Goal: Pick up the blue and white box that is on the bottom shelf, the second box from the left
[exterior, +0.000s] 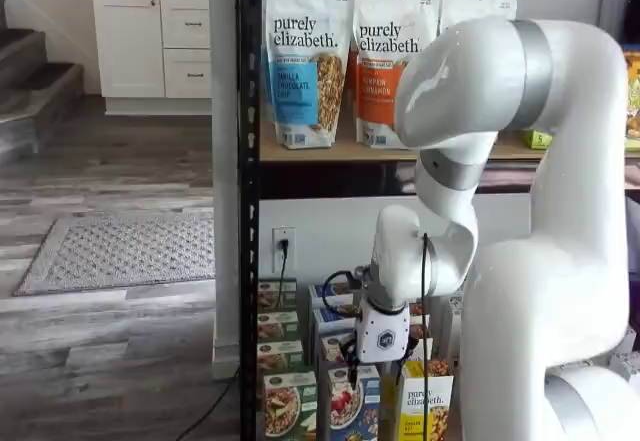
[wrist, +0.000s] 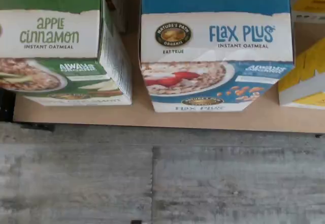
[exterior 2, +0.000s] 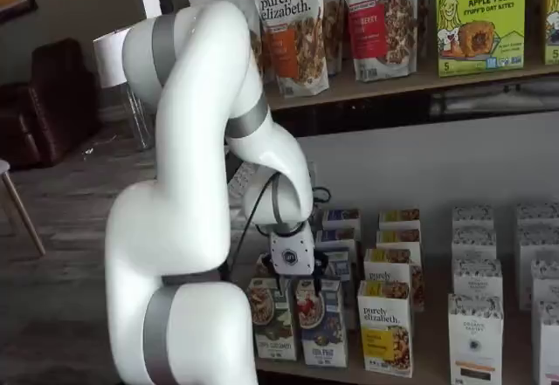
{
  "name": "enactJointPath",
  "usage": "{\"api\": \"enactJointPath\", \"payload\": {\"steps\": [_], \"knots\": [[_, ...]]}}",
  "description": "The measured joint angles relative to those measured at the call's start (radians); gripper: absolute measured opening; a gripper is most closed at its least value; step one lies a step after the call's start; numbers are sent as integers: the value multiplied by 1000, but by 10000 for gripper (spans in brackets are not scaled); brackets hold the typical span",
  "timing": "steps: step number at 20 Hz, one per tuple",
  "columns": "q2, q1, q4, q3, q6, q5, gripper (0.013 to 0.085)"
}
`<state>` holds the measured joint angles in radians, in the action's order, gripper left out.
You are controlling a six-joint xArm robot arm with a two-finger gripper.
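Observation:
The blue and white box (wrist: 216, 56) reads "Flax Plus" and stands upright at the front edge of the bottom shelf (wrist: 142, 117). It shows a bowl with red berries. It also shows in both shelf views (exterior: 350, 403) (exterior 2: 320, 319). My gripper (exterior: 380, 363) (exterior 2: 298, 277) hangs in front of the box, near the height of its top. Its black fingers stand apart with a gap between them and hold nothing. The fingers do not show in the wrist view.
A green "Apple Cinnamon" box (wrist: 56, 51) (exterior: 288, 406) (exterior 2: 271, 315) stands close on one side of the blue box. A yellow "purely elizabeth" box (wrist: 304, 79) (exterior: 425, 411) (exterior 2: 386, 326) stands on the other. More boxes stand in rows behind. Grey wood floor (wrist: 152, 178) lies in front.

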<state>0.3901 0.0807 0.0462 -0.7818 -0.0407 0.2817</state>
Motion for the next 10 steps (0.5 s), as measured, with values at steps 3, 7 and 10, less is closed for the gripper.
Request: {"api": "enactJointPath", "payload": {"steps": [3, 7, 10], "knots": [[49, 1, -2, -39, -2, -11, 850], [93, 0, 0, -77, 1, -28, 850], [117, -2, 10, -102, 12, -36, 850]]}}
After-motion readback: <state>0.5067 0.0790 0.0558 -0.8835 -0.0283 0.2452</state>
